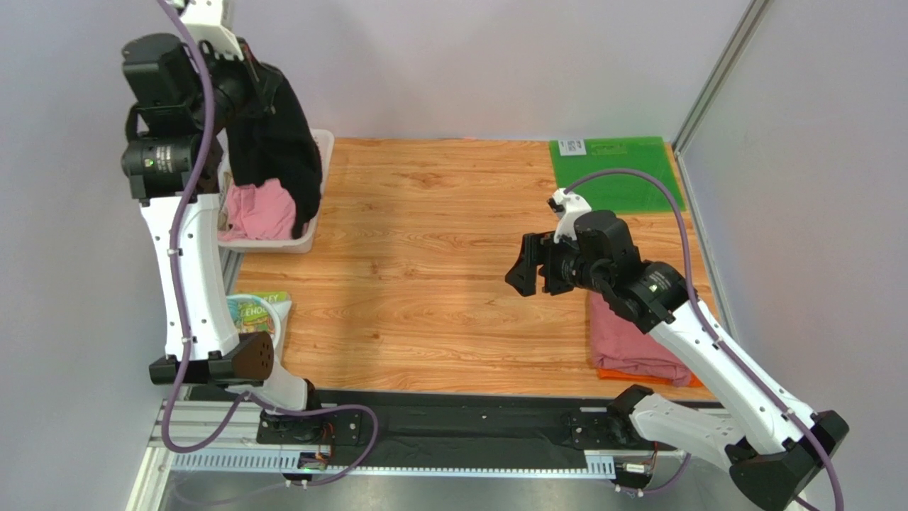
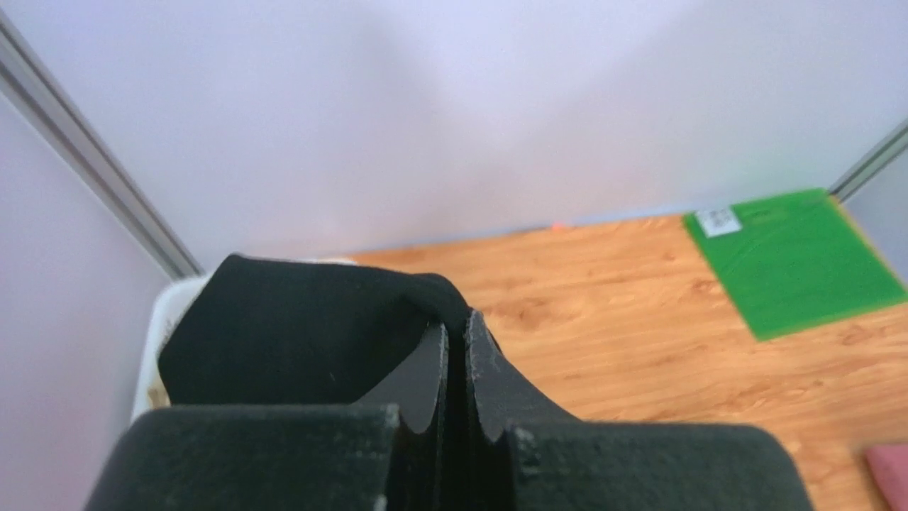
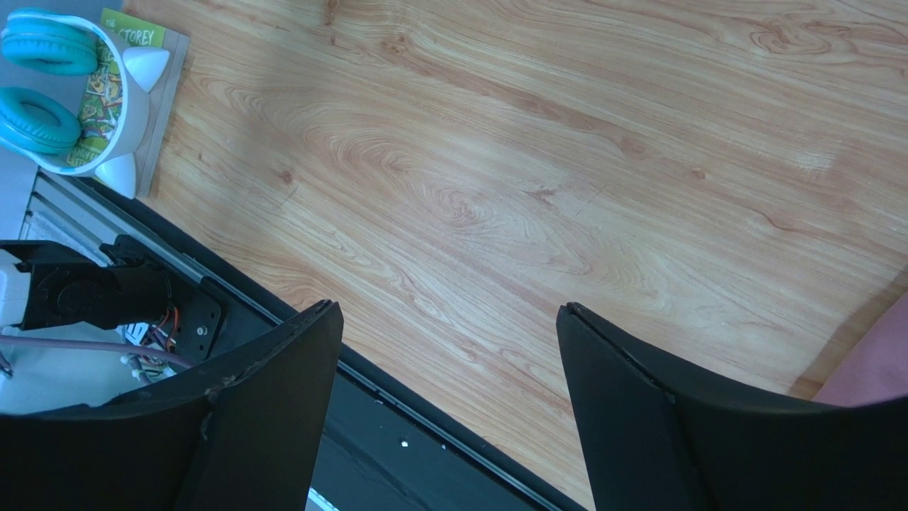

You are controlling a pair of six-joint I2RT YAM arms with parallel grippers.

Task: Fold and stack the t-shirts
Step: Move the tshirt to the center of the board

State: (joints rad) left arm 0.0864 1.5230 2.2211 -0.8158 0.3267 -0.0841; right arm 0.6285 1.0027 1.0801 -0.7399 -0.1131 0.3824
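Left gripper (image 2: 458,326) clamped on black t-shirt (image 1: 279,138) above left-edge bin (image 1: 309,241), right gripper (image 3: 448,314) apart over table (image 1: 426,266)

The setting was a robotics laboratory test cell. A left arm (image 1: 197,287) and a right arm (image 1: 725,375) were bolted to an aluminium rail (image 1: 203,442) at the near edge of a wood-grain table (image 1: 426,277). Plain pale wall panels (image 1: 480,64) in aluminium framing (image 1: 716,80) enclosed the far, left and right sides. Exposed purple cables (image 1: 193,176) ran along the arms. A green mat (image 1: 613,154) lay at the far right.
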